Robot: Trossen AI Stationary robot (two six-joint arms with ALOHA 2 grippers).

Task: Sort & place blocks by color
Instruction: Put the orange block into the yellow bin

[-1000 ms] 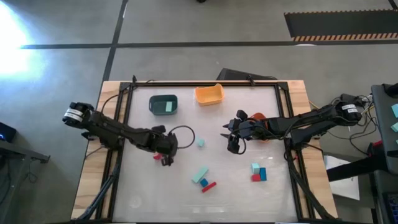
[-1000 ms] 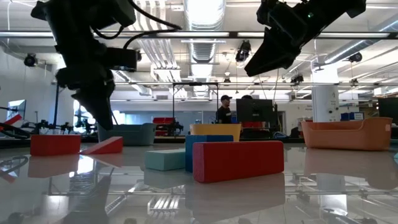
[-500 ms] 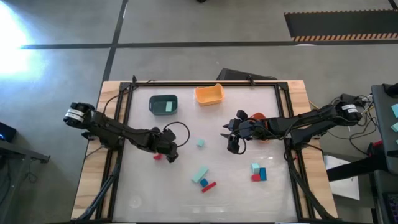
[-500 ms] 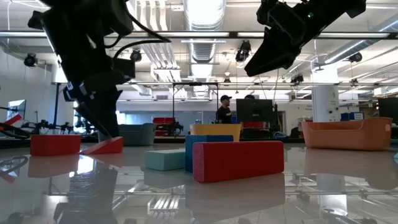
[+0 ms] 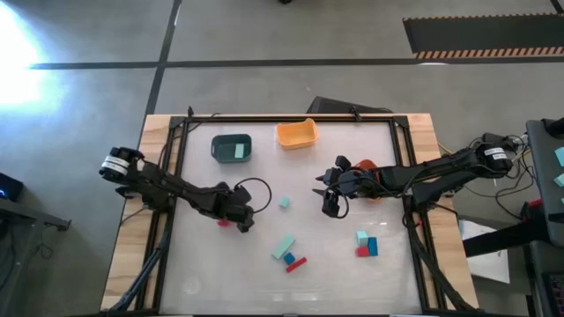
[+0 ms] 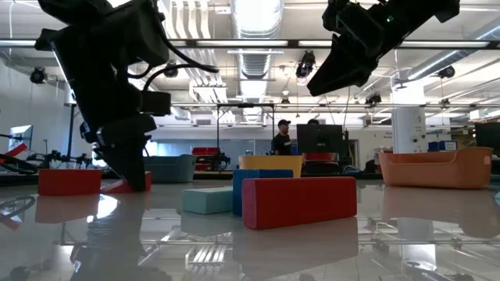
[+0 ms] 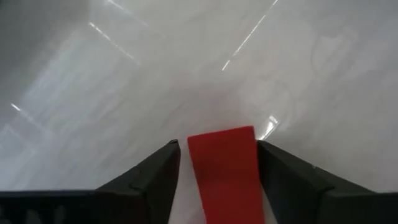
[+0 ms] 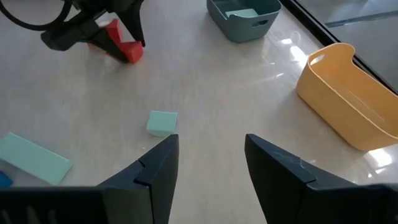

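Left pincer (image 7: 214, 163) down on the glossy white counter (image 7: 124, 81), fingers spread astride a red wedge-shaped block (image 7: 225, 174) (near end cut off, contact unclear). Right pincer (image 8: 208, 155) hovers open mid-counter.

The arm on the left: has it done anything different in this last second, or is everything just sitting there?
The left gripper has slid toward the table's middle and dropped down, its open fingers now straddling a red block without visibly gripping it. The right gripper, the other blocks and the bins stayed put.
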